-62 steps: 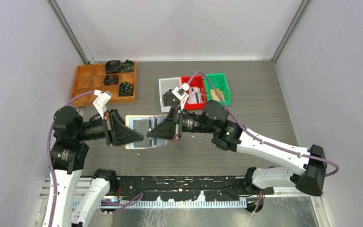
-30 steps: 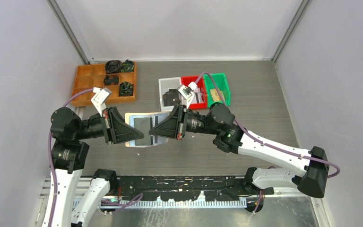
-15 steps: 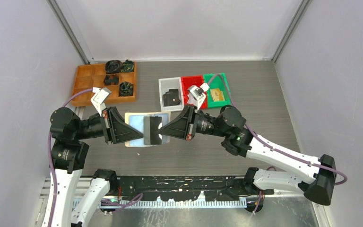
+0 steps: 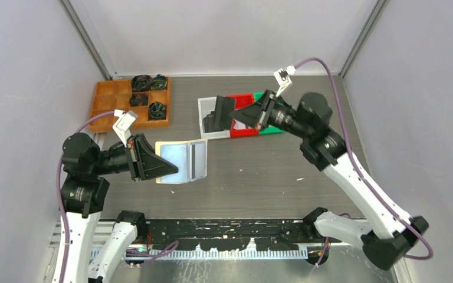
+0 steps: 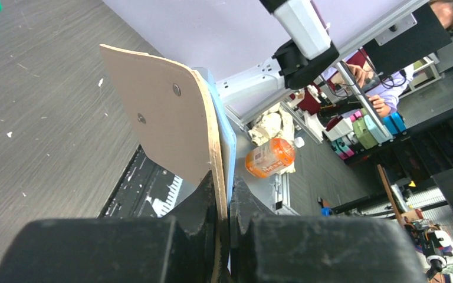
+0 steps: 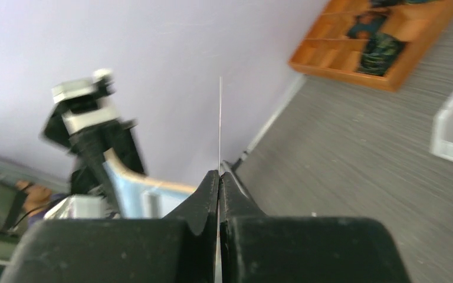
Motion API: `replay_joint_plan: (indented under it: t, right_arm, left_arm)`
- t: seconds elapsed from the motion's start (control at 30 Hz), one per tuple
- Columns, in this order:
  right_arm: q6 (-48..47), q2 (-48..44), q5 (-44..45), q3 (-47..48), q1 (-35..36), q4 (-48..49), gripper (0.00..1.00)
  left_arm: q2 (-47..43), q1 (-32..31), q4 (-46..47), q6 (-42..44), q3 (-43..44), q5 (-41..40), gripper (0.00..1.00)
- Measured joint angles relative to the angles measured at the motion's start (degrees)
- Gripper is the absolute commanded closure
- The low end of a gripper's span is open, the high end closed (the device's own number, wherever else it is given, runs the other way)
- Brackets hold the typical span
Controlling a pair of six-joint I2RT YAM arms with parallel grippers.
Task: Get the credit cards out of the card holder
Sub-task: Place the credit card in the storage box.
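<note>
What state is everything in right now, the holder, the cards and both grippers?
card holder: open, clamped by the left gripper.
dark card: out of the holder, pinched in the right gripper, over the white bin.
dark strip in holder: possibly another card, unclear.

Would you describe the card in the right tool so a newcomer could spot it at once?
Find the white bin at the table's far side. Over it, the right tool pinches a dark grey card. Unlike the card in the beige card holder, it stands free.
</note>
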Motion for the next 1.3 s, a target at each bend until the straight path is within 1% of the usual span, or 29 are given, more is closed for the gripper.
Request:
replay_joint_plan:
  t: [0.07, 0.13, 0.23, 0.33, 0.43, 0.53, 0.77, 0.87, 1.03, 1.17, 1.27, 1.3]
  right_arm:
    - [-3.17, 4.79, 0.37, 4.31, -2.25, -4.79, 1.00]
    - [-5.90, 10.38, 0.92, 7.65, -4.02, -7.54, 0.99]
    - [-9.42, 21.92, 1.73, 12.48, -6.16, -11.13, 0.99]
    - [-13.07, 34.03, 3.30, 18.21, -7.04, -14.78, 0.99]
    - [-16.79, 46.05, 5.46, 25.90, -7.43, -19.54, 0.99]
    - [-19.71, 54.82, 6.78, 33.00, -7.45, -23.26, 0.99]
    - [-22.14, 67.32, 7.89, 45.62, -7.45, -26.56, 0.99]
    - [-22.08, 71.14, 7.89, 49.44, -7.45, -26.51, 0.99]
    - [-21.79, 75.95, 7.89, 52.87, -7.45, -26.49, 0.99]
    - [-21.31, 77.46, 7.91, 52.85, -7.39, -26.71, 0.85]
    - [-20.74, 77.22, 7.87, 52.09, -7.19, -25.99, 0.72]
    - [-20.48, 76.89, 7.76, 51.39, -7.15, -25.24, 0.66]
  left_arm:
    - [0.02, 0.00, -1.88, 1.97, 0.87, 0.00, 1.00]
    - [0.00, 0.00, -4.00, 4.13, 1.81, -0.02, 1.00]
    - [0.04, 0.00, -7.89, 8.09, 3.39, -0.42, 1.00]
    - [0.46, 0.00, -11.96, 12.31, 4.83, -0.87, 1.00]
    - [1.53, 0.00, -14.84, 15.21, 5.33, -1.22, 1.00]
    - [2.73, 0.00, -16.98, 16.98, 5.33, -1.60, 1.00]
    - [3.06, 0.00, -18.40, 18.75, 5.33, -1.92, 1.00]
    - [3.08, 0.00, -18.58, 18.88, 5.33, -1.92, 1.00]
    - [3.08, 0.00, -18.60, 18.93, 5.33, -1.90, 1.00]
    - [3.10, 0.00, -18.58, 18.93, 5.33, -1.90, 1.00]
    - [3.15, 0.00, -18.58, 18.93, 5.38, -1.88, 1.00]
    - [3.15, 0.00, -18.60, 18.93, 5.42, -1.86, 1.00]
